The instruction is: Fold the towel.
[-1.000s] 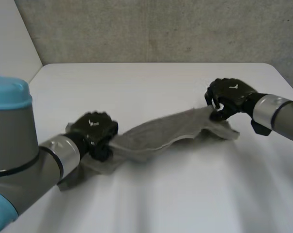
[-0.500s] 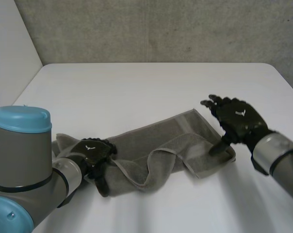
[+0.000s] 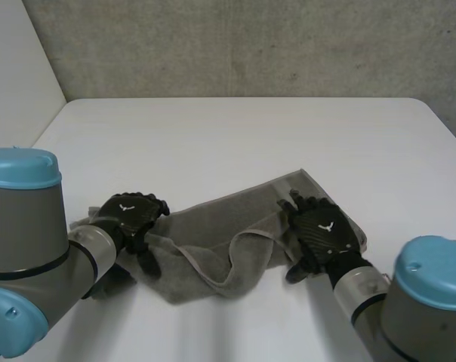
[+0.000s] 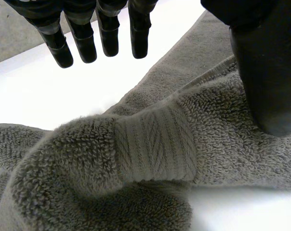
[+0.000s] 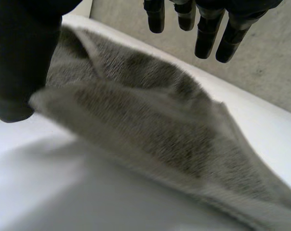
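A grey towel (image 3: 220, 234) lies rumpled in a long band across the white table (image 3: 235, 136), with a raised fold near its middle. My left hand (image 3: 130, 215) hovers over the towel's left end, open, its fingers (image 4: 87, 33) straight above a bunched corner (image 4: 136, 149) and the thumb (image 4: 268, 72) just over the pile. My right hand (image 3: 322, 234) is over the towel's right end, also open. In the right wrist view its fingers (image 5: 203, 24) stretch past a lifted towel edge (image 5: 150, 115) and hold nothing.
The table's far half stretches bare to the grey wall (image 3: 251, 45). My left arm (image 3: 24, 256) and right arm (image 3: 417, 309) come in low at the near edge on either side of the towel.
Both hands have let go of the towel and opened. The towel dropped from its stretched hold onto the table in a loose fold. My right hand drew back toward the near edge.
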